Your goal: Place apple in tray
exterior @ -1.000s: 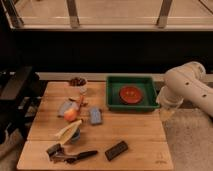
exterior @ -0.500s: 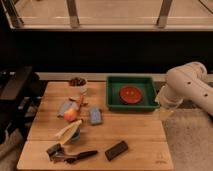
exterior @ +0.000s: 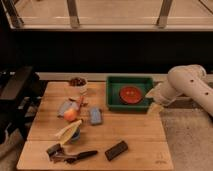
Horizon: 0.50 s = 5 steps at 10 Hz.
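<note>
The apple (exterior: 71, 114), small and orange-yellow with a reddish blush, rests on the wooden table (exterior: 135, 131) left of centre. The green tray (exterior: 114, 93) stands at the back right of the table and holds a flat red round plate (exterior: 131, 93). My gripper (exterior: 154, 108) hangs at the end of the white arm (exterior: 186, 86), just off the tray's right front corner near the table's right edge, far from the apple.
A small bowl of dark items (exterior: 77, 82) stands at the back. A grey pouch (exterior: 64, 106), blue packet (exterior: 95, 115), pale-yellow banana-like item (exterior: 68, 131), dark bar (exterior: 116, 149) and black utensils (exterior: 70, 155) lie around. A black chair (exterior: 17, 90) stands left.
The arm has shifted slightly left toward the tray's right side. The apple and other objects have not moved.
</note>
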Each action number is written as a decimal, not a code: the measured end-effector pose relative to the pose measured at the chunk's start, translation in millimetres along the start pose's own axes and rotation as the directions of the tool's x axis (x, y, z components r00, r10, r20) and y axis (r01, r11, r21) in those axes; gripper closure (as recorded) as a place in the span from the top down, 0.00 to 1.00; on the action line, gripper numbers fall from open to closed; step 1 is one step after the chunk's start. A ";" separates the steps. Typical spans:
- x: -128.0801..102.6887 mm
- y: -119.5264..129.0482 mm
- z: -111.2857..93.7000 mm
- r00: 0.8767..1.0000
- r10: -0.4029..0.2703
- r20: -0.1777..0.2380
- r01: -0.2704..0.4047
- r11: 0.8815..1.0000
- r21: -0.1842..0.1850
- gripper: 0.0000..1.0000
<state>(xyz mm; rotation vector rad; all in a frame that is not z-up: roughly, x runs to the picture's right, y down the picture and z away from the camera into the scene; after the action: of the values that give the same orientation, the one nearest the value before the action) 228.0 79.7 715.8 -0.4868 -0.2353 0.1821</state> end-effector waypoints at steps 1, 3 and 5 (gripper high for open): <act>-10.1 -2.6 4.1 1.000 0.000 0.021 -0.001 1.000 0.017 0.65; -36.3 -9.0 19.8 0.998 -0.016 0.058 0.014 0.999 0.037 0.65; -68.3 -14.2 39.9 0.995 -0.054 0.087 0.050 0.998 0.041 0.65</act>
<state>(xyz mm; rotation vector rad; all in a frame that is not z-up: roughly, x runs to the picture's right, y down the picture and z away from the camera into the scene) 153.6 69.3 744.5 -0.4343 -0.3294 0.1572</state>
